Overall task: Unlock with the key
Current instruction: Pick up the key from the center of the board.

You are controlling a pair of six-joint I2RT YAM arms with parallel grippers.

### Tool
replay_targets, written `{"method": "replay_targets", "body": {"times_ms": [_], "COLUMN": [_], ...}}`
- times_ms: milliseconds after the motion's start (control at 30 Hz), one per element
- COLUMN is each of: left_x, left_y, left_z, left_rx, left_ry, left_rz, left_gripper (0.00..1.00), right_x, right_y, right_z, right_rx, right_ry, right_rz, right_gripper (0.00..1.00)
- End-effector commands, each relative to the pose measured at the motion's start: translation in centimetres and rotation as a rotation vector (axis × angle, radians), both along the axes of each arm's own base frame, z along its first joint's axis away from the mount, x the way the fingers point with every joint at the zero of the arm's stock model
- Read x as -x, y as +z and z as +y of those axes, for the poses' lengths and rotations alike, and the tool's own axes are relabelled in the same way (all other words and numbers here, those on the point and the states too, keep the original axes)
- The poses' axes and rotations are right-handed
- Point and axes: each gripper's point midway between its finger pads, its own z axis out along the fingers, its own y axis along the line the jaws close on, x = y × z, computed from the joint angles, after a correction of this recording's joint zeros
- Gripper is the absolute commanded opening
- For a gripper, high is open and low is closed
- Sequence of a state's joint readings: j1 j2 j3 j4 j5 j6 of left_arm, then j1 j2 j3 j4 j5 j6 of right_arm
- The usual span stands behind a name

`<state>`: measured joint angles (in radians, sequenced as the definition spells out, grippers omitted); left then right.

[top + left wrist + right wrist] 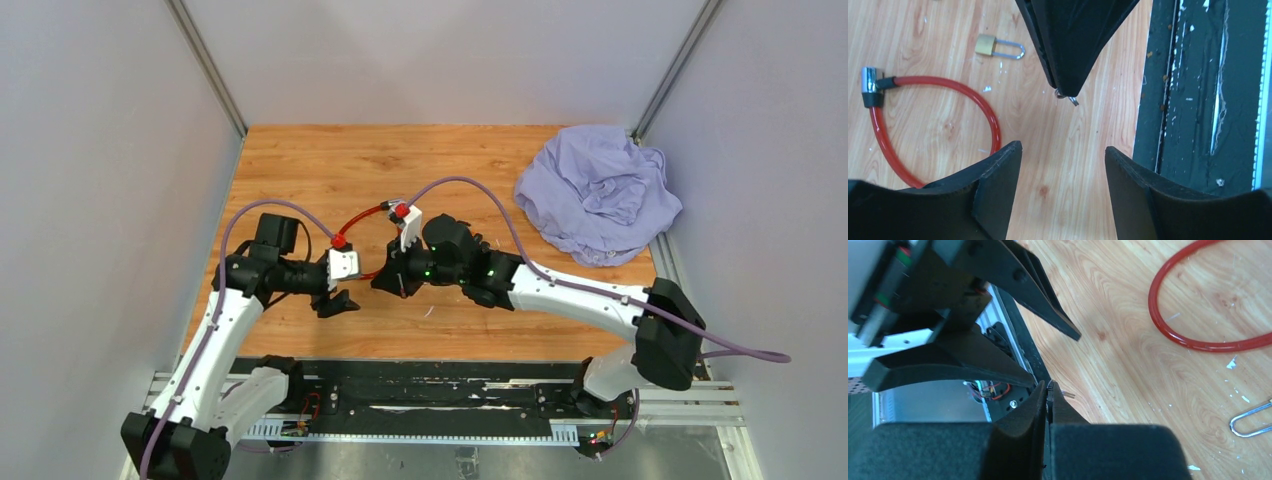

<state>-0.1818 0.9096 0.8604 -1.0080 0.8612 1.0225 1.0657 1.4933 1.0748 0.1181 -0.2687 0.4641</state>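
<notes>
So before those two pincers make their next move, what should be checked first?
1. Right pincer shut on the small silver key: ok, only the key's tip shows.
2. Left pincer open: ok, jaws apart with nothing between them.
3. Small brass padlock with a steel shackle in sight: ok, it lies flat on the wooden table, untouched.
4. Padlock's keyhole turned towards the key: cannot tell, the keyhole is not visible.
5. Red cable lock apart from the padlock: ok, there is bare wood between them.
6. Crumpled lilac cloth out of the way: ok, it sits in the far right corner.
</notes>
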Motion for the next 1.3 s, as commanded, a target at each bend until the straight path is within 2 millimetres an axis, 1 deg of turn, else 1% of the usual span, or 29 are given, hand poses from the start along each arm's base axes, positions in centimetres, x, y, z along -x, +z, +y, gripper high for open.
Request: {"method": "replay_targets", "body": {"times_ms": [0,233,300,467,733,867,1067,1167,1267], "left_x": [0.6,0.0,0.0,-0.1,-0.1,-0.3,-0.3,-0.4,-0.5], "left_y": [2.4,4.7,5.0,4.8,4.9,5.4,5.6,5.7,6.0], "left_z": [-2.0,-3.7,-4.0,-4.3,-4.6,-4.5,-4.2,-4.1,-4.1], "left_rx": [0.122,0.196,0.203,0.208,0.214,0.214,0.208,0.207,0.206], "left_ry": [-0.029,0.008,0.005,0.026,0.031,0.038,0.047,0.051,0.049], "left_rz": [-0.022,-0.039,-0.039,-0.043,-0.045,-0.065,-0.095,-0.102,-0.117], "left_gripper": [0.64,0.57,0.54,0.48,0.32,0.27,0.15,0.12,0.07], "right_x": [0.0,0.3,0.4,0.7,0.8,0.8,0.7,0.8,1.0], "right_y": [4.1,6.1,6.5,7.4,8.1,8.1,8.2,8.2,8.2], "right_z": [-0.2,-0.2,-0.3,-0.5,-0.7,-0.9,-1.3,-1.5,-1.5], "right_rx": [-0.075,-0.118,-0.126,-0.155,-0.170,-0.169,-0.167,-0.168,-0.170], "right_ry": [-0.031,-0.046,-0.053,-0.059,-0.065,-0.073,-0.085,-0.084,-0.080], "right_rz": [-0.013,-0.015,-0.017,-0.018,-0.023,-0.026,-0.034,-0.033,-0.029], "right_gripper": [0.01,0.01,0.01,0.01,0.01,0.01,0.01,0.01,0.01]}}
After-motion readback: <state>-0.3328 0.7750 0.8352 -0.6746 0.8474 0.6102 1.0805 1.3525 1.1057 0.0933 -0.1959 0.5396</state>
